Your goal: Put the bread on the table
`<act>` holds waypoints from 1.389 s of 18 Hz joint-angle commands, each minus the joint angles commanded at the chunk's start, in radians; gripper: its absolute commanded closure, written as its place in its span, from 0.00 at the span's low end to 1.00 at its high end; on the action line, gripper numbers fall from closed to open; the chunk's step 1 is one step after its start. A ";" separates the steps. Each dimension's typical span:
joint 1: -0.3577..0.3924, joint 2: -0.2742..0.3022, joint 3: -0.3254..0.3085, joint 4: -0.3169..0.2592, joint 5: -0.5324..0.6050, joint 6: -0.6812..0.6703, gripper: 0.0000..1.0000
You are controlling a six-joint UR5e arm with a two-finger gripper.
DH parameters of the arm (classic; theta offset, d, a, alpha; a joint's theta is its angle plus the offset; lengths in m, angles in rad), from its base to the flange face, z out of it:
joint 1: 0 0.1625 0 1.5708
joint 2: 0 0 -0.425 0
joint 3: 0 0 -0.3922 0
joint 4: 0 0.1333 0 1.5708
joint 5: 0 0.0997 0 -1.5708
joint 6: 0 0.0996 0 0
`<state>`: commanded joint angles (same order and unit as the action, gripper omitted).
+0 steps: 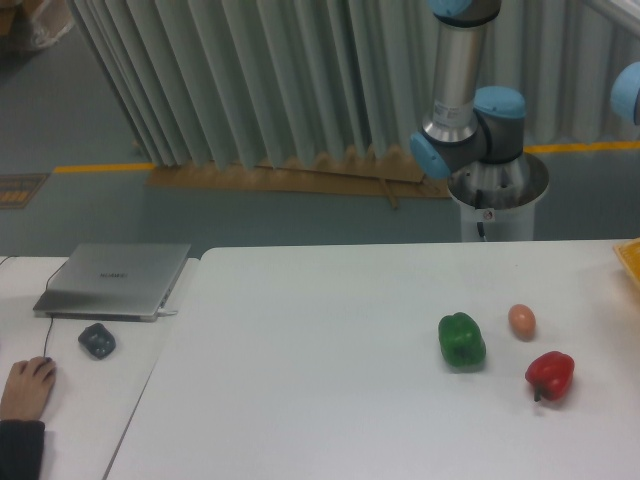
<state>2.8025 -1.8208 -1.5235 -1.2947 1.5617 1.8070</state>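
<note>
A: No bread can be seen anywhere on the table, and the gripper is out of shot, so the jaws' state cannot be told.

B: Noted. A green pepper is seen, an egg at its two o'clock, a red pepper at four.

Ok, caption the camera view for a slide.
UR5e arm behind a white table holding a green pepper, egg and red pepper; no bread or gripper visible.
</note>
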 joint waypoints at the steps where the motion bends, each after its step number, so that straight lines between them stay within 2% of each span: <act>1: -0.001 -0.002 0.000 0.000 -0.003 0.000 0.00; 2: 0.002 -0.011 0.015 0.012 0.000 0.002 0.00; 7: 0.015 -0.009 0.009 0.018 0.001 0.012 0.00; 10: 0.018 -0.005 -0.001 0.055 0.001 0.017 0.00; 25: 0.017 -0.014 -0.007 0.064 0.003 -0.020 0.00</act>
<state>2.8195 -1.8346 -1.5309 -1.2303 1.5646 1.7872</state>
